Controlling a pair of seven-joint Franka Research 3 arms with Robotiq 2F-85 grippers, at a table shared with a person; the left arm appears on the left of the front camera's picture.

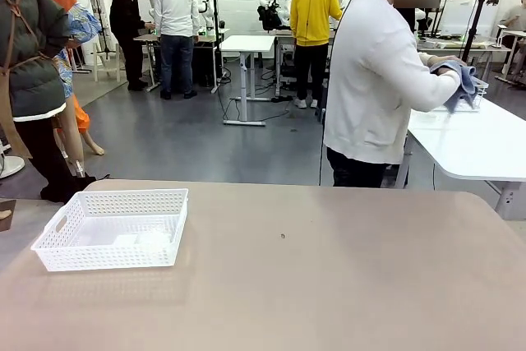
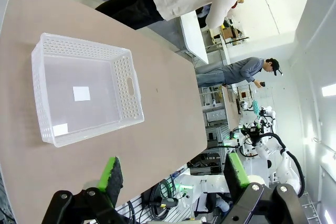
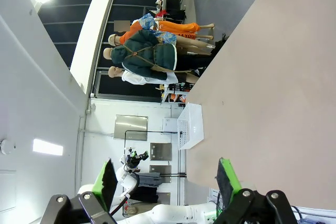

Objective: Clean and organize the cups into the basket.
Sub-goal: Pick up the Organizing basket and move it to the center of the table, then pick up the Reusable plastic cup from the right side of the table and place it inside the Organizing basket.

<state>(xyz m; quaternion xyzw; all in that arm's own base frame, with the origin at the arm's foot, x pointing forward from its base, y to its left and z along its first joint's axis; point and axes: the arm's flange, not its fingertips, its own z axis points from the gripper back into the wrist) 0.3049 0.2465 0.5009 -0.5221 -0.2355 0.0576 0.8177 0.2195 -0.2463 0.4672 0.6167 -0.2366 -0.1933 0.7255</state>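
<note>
Two empty claws, both spread wide: the left claw (image 2: 173, 171) hangs over the bench (image 1: 329, 285) with the white basket (image 1: 107, 256) just ahead, lying crosswise on the bench's left side, well apart from the right claw (image 3: 168, 178), so the left looks nearer.

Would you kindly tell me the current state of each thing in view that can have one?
basket: upright on the table, no cups in it.
left gripper: open, holding nothing.
right gripper: open, holding nothing.
blue cloth: bunched up, held by the person at the next table.
</note>
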